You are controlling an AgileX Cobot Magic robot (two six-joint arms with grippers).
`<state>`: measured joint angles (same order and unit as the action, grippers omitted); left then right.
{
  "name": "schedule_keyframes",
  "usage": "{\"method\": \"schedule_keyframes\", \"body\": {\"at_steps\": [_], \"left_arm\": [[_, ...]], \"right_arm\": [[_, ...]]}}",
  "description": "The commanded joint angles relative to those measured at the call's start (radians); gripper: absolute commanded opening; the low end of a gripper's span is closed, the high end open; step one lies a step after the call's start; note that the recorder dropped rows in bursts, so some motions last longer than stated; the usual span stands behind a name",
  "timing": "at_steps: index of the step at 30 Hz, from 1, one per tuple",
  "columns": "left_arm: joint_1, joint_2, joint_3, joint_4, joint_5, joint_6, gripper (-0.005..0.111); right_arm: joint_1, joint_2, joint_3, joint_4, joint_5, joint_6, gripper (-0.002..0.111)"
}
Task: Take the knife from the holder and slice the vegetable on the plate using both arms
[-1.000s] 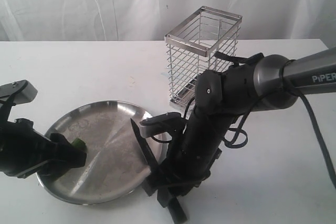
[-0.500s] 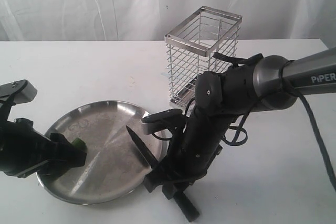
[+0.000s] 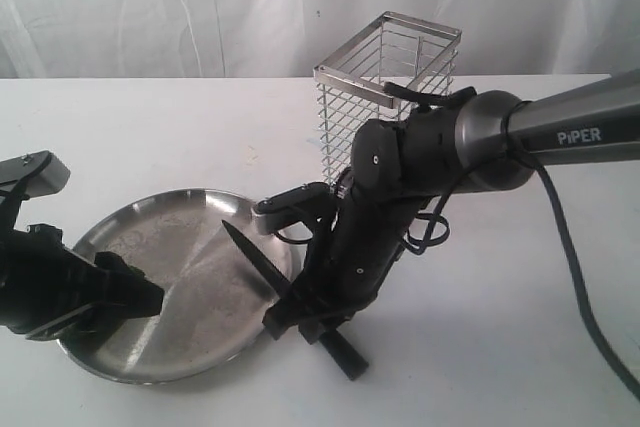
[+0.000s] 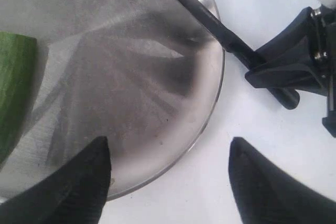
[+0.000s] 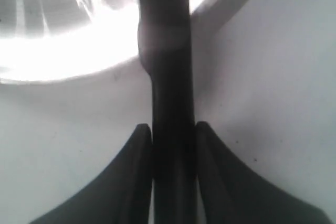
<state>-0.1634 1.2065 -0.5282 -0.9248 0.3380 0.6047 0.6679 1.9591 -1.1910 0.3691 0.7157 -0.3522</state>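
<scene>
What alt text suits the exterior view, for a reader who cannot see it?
The right gripper holds a black knife by its handle, its blade over the right rim of a steel plate on a white table. The open left gripper is at the plate's left side; a wire holder stands behind.

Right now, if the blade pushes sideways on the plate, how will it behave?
Probably slides: the plate is shiny steel on a smooth white table. Likely stiff, thin metal that won't flex. Its rim is raised, so a downward press near the edge, where the knife hangs, might rock it.
</scene>
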Motion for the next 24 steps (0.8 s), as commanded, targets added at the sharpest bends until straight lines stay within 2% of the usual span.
{"method": "schedule_keyframes", "body": {"at_steps": [1,16,24], "left_arm": [[-0.001,-0.008,0.007,-0.017,0.013,0.002,0.067],[-0.001,-0.008,0.007,-0.017,0.007,0.002,0.067],[-0.001,-0.008,0.007,-0.017,0.007,0.002,0.067]], "right_arm": [[0.0,-0.005,-0.042,-0.006,0.03,-0.014,0.007],[0.029,-0.02,-0.083,0.0,-0.061,-0.037,0.007],[0.041,0.042,-0.138,0.006,-0.033,-0.037,0.007]]}}
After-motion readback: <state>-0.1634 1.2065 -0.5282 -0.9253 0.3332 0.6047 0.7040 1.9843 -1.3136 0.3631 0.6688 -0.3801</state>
